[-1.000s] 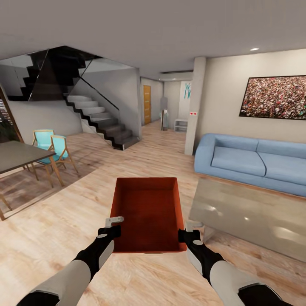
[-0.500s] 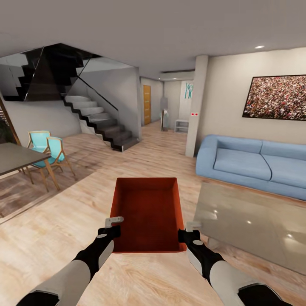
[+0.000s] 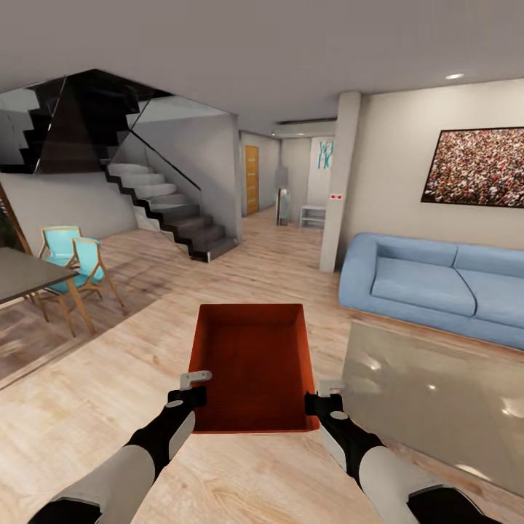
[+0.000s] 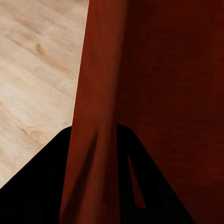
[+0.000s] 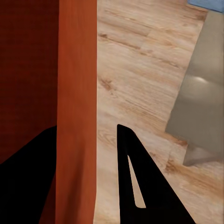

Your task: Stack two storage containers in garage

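Robot stands in the living room on the light wood-plank floor (image 3: 109,407), both arms stretched forward.

Storage container (image 3: 251,364): orange-red, open top up, held level and clear of the planks between the two grippers. Inside is bare. One container in sight.

Left gripper (image 3: 191,389): clamped on the container's left wall near the corner closest to the robot. In the left wrist view the wall (image 4: 95,116) runs straight between the two dark fingers (image 4: 42,186), one finger outside the wall, one inside the bin. Jaws narrowed to the thickness of the wall.

Right gripper (image 3: 325,397): the same grip on the right wall, near corner. The right wrist view shows the wall's rim (image 5: 77,93) between the fingers (image 5: 140,182), inner finger over the dark interior, outer finger over the planks. Closed on the wall, nothing else held.

Surroundings, taken from the grippers:
- Glass-topped low table (image 3: 429,397) just beyond the right gripper, outboard of it; its corner also shows in the right wrist view (image 5: 200,102).
- Blue sofa (image 3: 437,284) farther out past that table, against the wall with a framed picture (image 3: 477,167).
- Staircase (image 3: 167,211) well ahead of the left gripper, outboard.
- Dining table (image 3: 25,273) with turquoise chairs (image 3: 76,262) far outboard of the left gripper.
- Hallway with a wooden door (image 3: 252,179) straight ahead beyond the container's far end.
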Robot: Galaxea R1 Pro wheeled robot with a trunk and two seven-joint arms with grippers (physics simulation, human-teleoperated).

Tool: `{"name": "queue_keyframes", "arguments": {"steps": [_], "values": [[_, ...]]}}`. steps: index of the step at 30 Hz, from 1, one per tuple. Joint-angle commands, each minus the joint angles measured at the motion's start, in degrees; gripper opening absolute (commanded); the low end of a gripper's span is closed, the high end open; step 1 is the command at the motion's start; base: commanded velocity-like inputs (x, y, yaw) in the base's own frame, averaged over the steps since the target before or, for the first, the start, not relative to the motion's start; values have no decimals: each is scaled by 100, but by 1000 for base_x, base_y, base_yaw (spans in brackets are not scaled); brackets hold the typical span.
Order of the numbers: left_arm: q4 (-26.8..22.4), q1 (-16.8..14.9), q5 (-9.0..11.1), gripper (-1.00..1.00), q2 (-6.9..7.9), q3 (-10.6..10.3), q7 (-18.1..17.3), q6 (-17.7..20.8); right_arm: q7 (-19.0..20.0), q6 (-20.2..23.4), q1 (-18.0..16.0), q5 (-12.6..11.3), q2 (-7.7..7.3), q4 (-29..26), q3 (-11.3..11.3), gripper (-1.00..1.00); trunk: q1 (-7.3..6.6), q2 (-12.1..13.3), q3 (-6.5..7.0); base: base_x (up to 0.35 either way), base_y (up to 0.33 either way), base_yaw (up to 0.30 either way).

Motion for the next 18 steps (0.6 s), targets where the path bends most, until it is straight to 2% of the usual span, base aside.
{"name": "queue_keyframes", "arguments": {"steps": [1,18], "values": [[-30,-7,-81,-100,47,40,220,36,-28,-23,-3,-91,-4,18,65,-100,6,-11,-10,322,71,0],[-22,-6,-72,-100,52,46,220,36,-35,-23,-3,-99,-4,18,63,-100,6,-11,-10,322,88,0]]}}
